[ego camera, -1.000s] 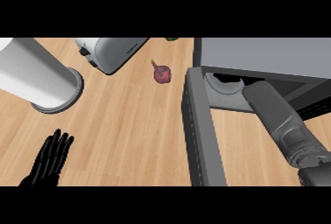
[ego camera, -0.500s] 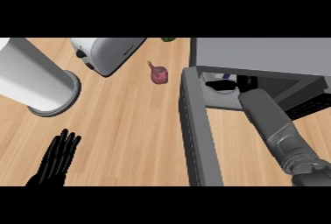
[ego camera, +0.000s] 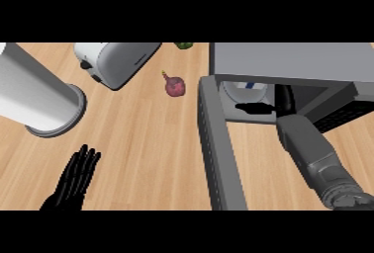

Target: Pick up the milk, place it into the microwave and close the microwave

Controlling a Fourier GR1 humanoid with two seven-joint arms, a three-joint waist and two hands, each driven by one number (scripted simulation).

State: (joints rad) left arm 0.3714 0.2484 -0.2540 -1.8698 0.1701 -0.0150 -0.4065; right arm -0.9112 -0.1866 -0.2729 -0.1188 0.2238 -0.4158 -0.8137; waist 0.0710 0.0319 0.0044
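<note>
A wooden kitchen counter (ego camera: 146, 148) seen from steeply above. At the upper right stands a grey microwave (ego camera: 292, 62). Its door (ego camera: 219, 148) is swung open and shows edge-on as a long grey slab running down toward the lower edge of the view.

At the far left stands a large white cylinder (ego camera: 33, 94) with a flared grey base. A white toaster (ego camera: 116, 59) sits at the top, between the cylinder and the microwave.

The grey right forearm (ego camera: 314, 153) comes up from the lower right corner and reaches into the open microwave. The black right hand (ego camera: 285, 99) is inside the cavity in shadow, a narrow dark shape; whether its fingers are spread or curled cannot be told.

The milk (ego camera: 245, 89), white with a small blue mark, is inside the microwave just left of that hand; whether they touch is unclear.

The black left hand (ego camera: 75, 180) rests at the lower left, fingers straight and close together.

A small purple vegetable (ego camera: 175, 87) lies on the counter between the toaster and the door. A small green item (ego camera: 183, 45) peeks in at the top edge.
</note>
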